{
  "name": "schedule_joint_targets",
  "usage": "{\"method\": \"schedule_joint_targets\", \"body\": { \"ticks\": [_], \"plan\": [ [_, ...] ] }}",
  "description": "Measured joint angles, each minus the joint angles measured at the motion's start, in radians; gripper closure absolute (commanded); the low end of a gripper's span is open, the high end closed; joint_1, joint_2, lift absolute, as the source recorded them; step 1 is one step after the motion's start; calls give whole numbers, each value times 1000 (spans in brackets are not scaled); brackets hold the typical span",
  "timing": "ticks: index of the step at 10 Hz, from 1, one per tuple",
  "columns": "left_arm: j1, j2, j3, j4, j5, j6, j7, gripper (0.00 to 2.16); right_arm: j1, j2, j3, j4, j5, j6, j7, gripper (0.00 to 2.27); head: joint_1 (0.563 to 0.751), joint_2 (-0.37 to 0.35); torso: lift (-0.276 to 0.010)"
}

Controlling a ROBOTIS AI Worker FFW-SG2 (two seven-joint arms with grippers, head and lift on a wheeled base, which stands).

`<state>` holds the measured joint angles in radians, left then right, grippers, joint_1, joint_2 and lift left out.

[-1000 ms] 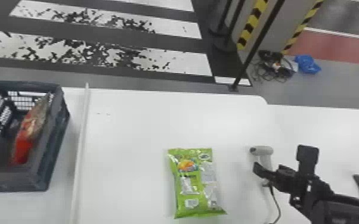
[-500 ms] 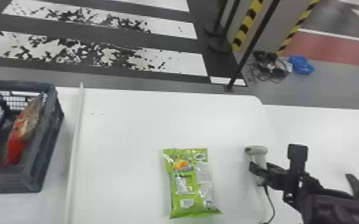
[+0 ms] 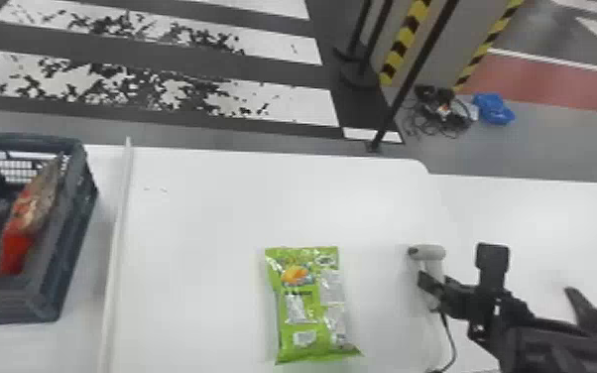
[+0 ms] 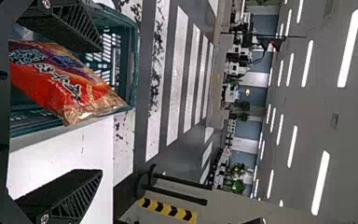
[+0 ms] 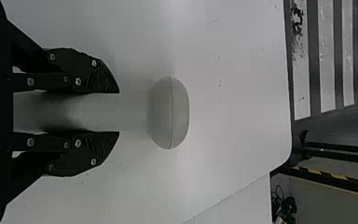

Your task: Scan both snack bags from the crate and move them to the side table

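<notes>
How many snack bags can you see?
2. One green bag lies on the white table, and one red bag is in the crate. More could be hidden in the crate, where I can't see.

right arm [image 3: 550,342]: black | right end effector [image 3: 431,291]: black, ridged | screws [image 5: 78,81]: silver
</notes>
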<state>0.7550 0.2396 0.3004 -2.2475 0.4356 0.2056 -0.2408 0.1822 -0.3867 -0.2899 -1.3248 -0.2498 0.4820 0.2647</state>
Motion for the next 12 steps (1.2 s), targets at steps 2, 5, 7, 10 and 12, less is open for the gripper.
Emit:
{"method": "schedule_joint_targets", "body": {
  "ticks": [2, 5, 7, 10, 12],
  "plan": [
    [-7, 4, -1, 3, 1, 2, 2, 70, 83, 14, -39, -144, -31, 48, -52, 2246, 695, -278, -29],
    [-30, 19, -12, 18, 7, 3, 5, 70, 252, 99, -102, -470, -69, 178, -115, 2246, 695, -240, -29],
    [-43, 32, -21, 32, 9, 1, 2, 70, 334, 155, -108, -609, -78, 233, -127, 2246, 695, -211, -29],
    [-49, 37, -17, 47, 16, -6, -6, 70, 439, 224, -75, -769, -85, 323, -148, 2246, 695, -122, -29],
    [-50, 38, -12, 62, 22, -24, -13, 70, 524, 263, -71, -870, -109, 352, -155, 2246, 695, -79, -29]
  ]
}}
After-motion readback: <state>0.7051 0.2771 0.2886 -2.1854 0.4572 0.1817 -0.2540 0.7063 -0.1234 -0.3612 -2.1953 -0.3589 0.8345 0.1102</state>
